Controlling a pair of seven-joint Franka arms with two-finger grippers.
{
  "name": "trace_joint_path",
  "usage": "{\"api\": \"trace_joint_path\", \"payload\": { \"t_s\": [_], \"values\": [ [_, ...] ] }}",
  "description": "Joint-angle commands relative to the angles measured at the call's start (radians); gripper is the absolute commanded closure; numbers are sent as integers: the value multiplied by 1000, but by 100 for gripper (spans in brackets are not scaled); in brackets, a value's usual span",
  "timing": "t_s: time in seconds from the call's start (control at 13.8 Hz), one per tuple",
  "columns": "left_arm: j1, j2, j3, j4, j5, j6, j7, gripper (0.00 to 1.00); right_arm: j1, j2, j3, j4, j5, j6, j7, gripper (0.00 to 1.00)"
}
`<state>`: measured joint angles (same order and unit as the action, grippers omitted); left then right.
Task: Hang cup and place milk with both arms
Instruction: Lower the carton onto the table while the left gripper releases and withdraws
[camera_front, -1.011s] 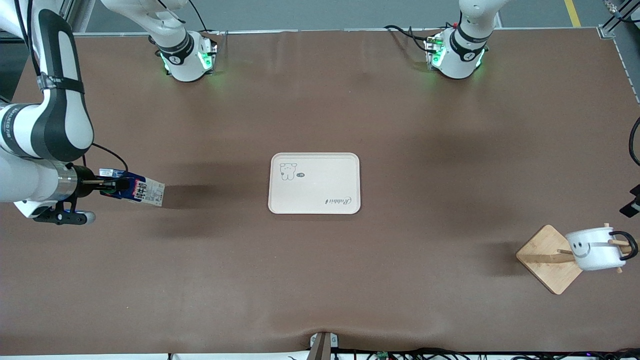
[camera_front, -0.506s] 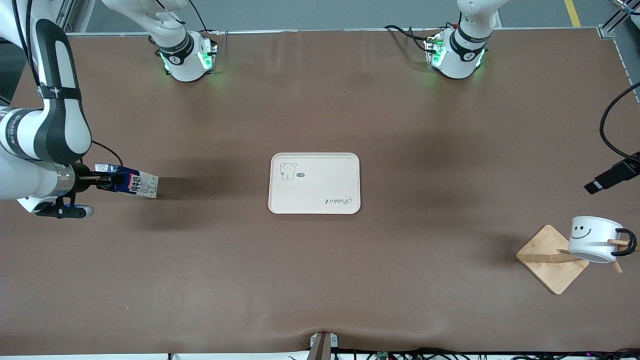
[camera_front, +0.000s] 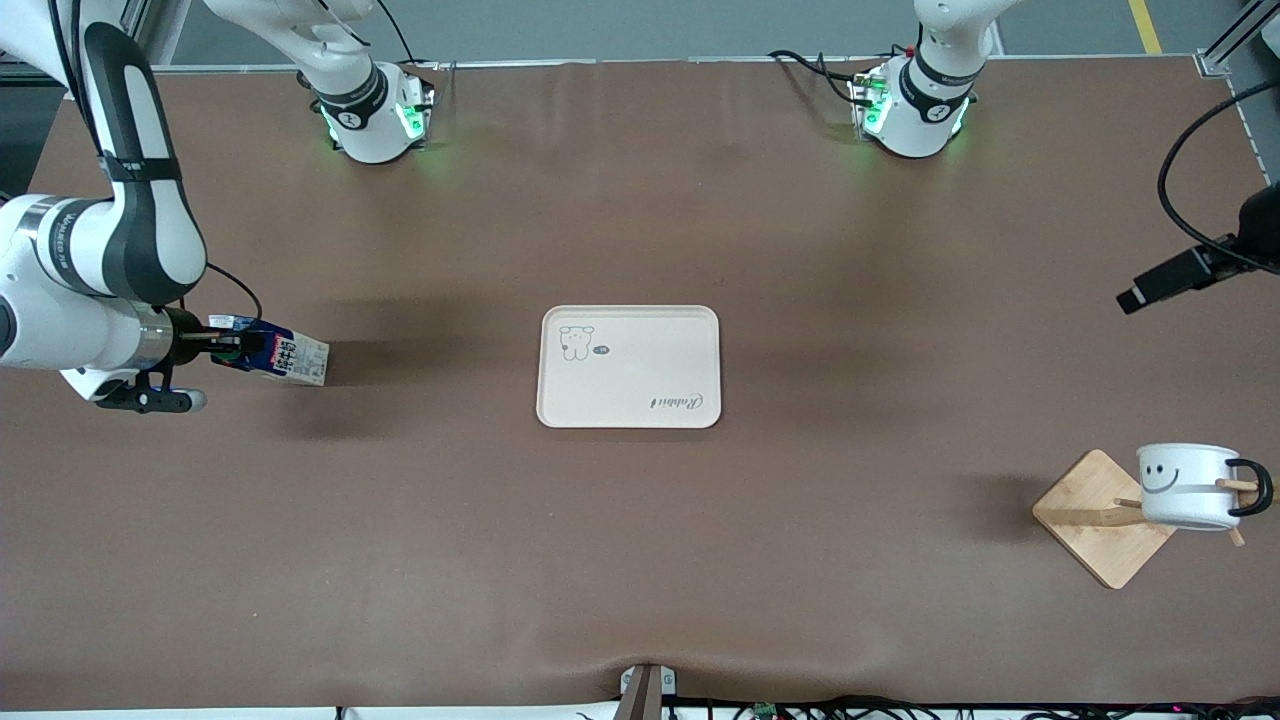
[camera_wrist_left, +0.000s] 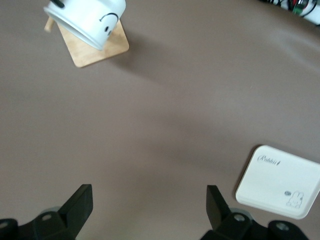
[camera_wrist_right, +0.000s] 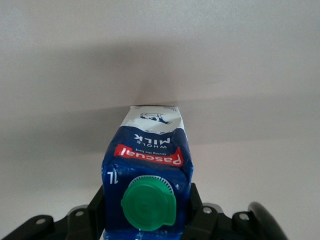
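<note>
The white smiley cup hangs by its black handle on a peg of the wooden rack, near the left arm's end of the table. It also shows in the left wrist view, the cup above the rack's base. My left gripper is high over the table's edge, away from the cup, open and empty. My right gripper is shut on the milk, held tipped on its side over the right arm's end. The blue top and green cap of the milk sit between the fingers.
A cream tray with a rabbit print lies in the middle of the brown table. It shows in the left wrist view too, the tray low in a corner. A black cable loops by the left arm's wrist.
The left gripper has drawn up and away from the cup, which swung on its peg. The right gripper has shifted slightly with the milk.
</note>
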<state>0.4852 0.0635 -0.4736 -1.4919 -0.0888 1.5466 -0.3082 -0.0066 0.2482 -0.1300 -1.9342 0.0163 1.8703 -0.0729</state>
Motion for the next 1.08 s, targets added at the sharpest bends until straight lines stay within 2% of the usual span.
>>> {"api": "trace_joint_path", "payload": {
  "t_s": [0.0, 0.07, 0.14, 0.22, 0.43, 0.65, 0.87, 1.01],
  "values": [
    [4, -49, -22, 4, 30, -37, 46, 0, -15, -35, 15, -58, -19, 33, -7, 65],
    [1, -83, -23, -7, 27, -39, 46, 0, -15, -35, 15, -58, -19, 33, -7, 61],
    [-23, -100, -22, -20, 27, -52, 46, 0, -15, -33, 15, -57, -19, 32, -7, 36],
    [-78, -114, -2, -34, 27, -83, 44, 0, -15, -27, 15, -54, -19, 32, -5, 0],
    [-216, -155, 96, -74, 29, -95, 44, 0, -21, -24, 16, -34, -19, 26, -5, 0],
    [-328, -183, 147, -108, 56, -92, 46, 0, -21, -23, 16, -10, -19, 21, -5, 0],
    [-463, -218, 252, -143, 67, -77, 46, 0, -16, -23, 18, 21, -18, 0, -5, 0],
    [-497, -228, 279, -156, 67, -72, 46, 0, -15, -23, 20, 24, -18, -2, -5, 0]
  ]
}}
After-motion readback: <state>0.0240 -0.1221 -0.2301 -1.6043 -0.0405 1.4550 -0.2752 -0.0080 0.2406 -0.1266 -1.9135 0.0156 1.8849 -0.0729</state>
